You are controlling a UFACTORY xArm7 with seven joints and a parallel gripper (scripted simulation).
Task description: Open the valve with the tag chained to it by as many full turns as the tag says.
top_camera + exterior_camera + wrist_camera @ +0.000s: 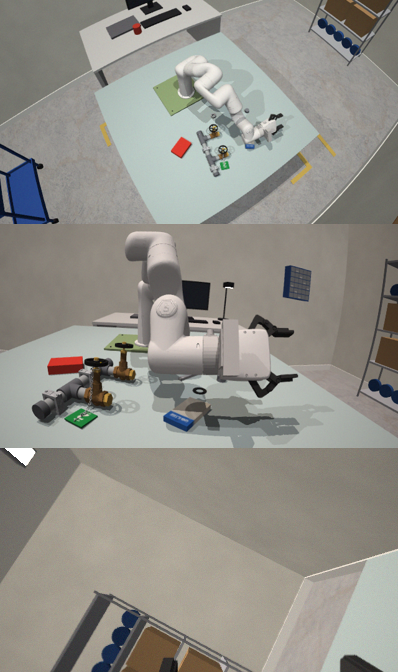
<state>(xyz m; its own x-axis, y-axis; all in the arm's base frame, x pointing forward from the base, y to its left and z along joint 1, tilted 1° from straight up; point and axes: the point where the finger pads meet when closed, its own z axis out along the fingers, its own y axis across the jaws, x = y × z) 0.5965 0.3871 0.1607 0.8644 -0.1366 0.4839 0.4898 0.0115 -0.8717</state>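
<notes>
A grey pipe (pixel 208 152) lies on the table with two brass valves that have black handwheels. The nearer valve (pixel 222 150) (pixel 96 386) has a chain running down to a green tag (pixel 224 165) (pixel 81 418) flat on the table. The farther valve (pixel 213 129) (pixel 124 364) has no tag. My gripper (pixel 277 122) (pixel 287 354) is open and empty. It points sideways, away from the valves, above the table to their right. The wrist view shows only the wall, a shelf and a table edge.
A red block (pixel 181 147) lies left of the pipe. A blue-covered book (pixel 249 145) (pixel 186 414) lies under my wrist. A black ring (pixel 199 392) and two small round parts (pixel 247 110) (pixel 213 116) lie near the arm. The green base plate (pixel 174 96) is behind.
</notes>
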